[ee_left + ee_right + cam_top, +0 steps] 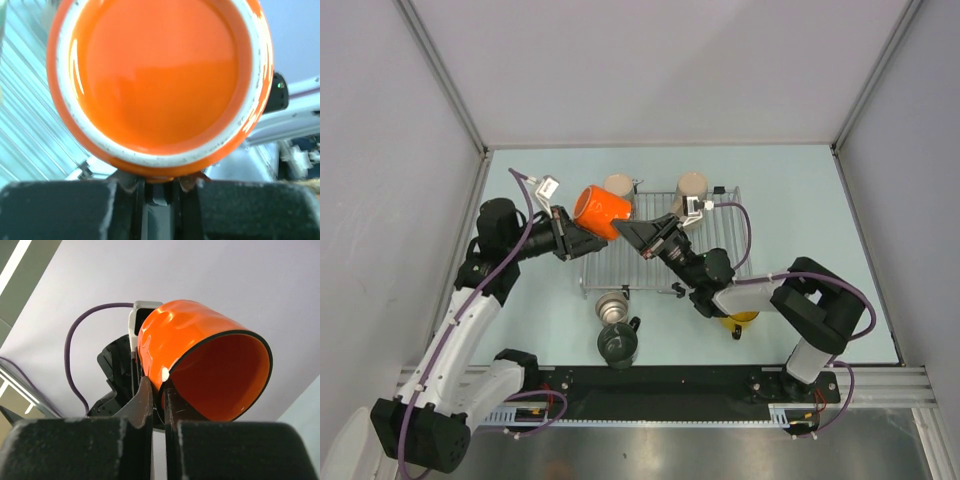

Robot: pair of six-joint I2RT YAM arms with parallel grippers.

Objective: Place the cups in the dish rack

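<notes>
Our left claw (159,186) is clamped on the orange mug (160,80), while our right claw (158,392) pinches its rim. We hold it tipped on its side above the left end of the dish rack (710,215), off the desk (800,200).

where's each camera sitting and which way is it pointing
top external: above and behind the arm bases, looking down on the table and dish rack; both arms show
left wrist: on the left arm, facing the base of the orange mug; left gripper shut at its edge
right wrist: on the right arm, looking up into the mug's mouth; right gripper pinching its rim
shared: all three show the mug
</notes>
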